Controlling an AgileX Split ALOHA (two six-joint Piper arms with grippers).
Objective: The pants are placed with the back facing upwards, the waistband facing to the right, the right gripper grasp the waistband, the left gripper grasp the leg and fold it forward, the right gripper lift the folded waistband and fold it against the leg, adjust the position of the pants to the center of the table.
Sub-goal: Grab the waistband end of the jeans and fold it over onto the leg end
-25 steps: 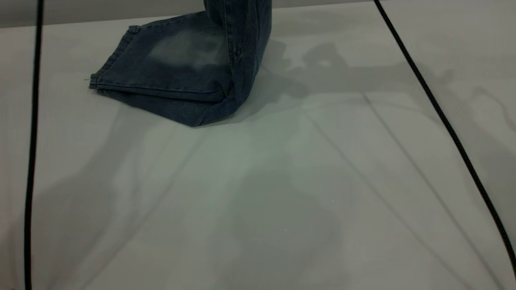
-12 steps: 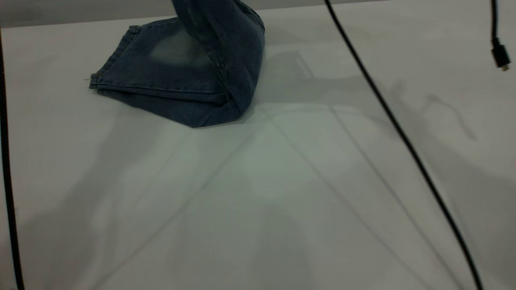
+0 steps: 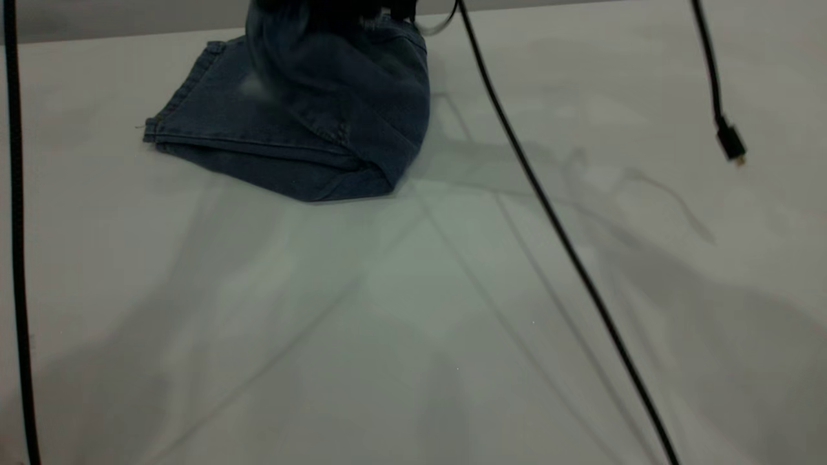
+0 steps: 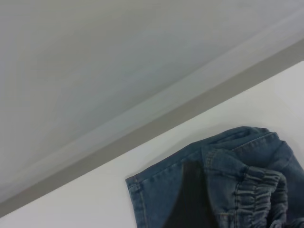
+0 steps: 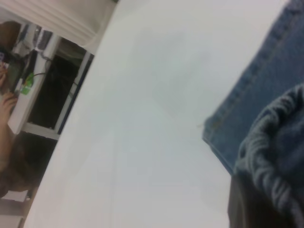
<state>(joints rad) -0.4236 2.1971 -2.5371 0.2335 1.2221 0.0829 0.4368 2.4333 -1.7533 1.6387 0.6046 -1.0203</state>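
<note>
Toward the far edge of the table [image 3: 413,310], left of its middle in the exterior view, the pants [image 3: 291,139] are lying half folded. The leg [image 3: 232,129] is resting flat with its stitched hem pointing toward the left side, and the upper part is draping over it in a raised, loose hump. My right gripper [image 3: 336,8] is showing only as a dark shape at the top border of that view, right above the hump; I am not able to tell from here whether my fingers are together or apart. In my right wrist view the gathered waistband [image 5: 275,156] is sitting very close to the lens, above the leg's hem corner. My left wrist camera is looking down on the same ruffled waistband, bunched on top of the flat denim, but my left gripper itself is showing only as a dark blur at the bottom.

Open tabletop is spreading wide on the near side and to the right of the pants. Behind them the far edge is close, leaving little bare surface there. A black cable [image 3: 555,232] is hanging diagonally across the right half, and a second cable ending in a small plug [image 3: 730,142] is dangling further right. Another black cable [image 3: 16,258] is running down the left border. Beyond the table, part of a person [image 5: 7,137] is showing by some racks.
</note>
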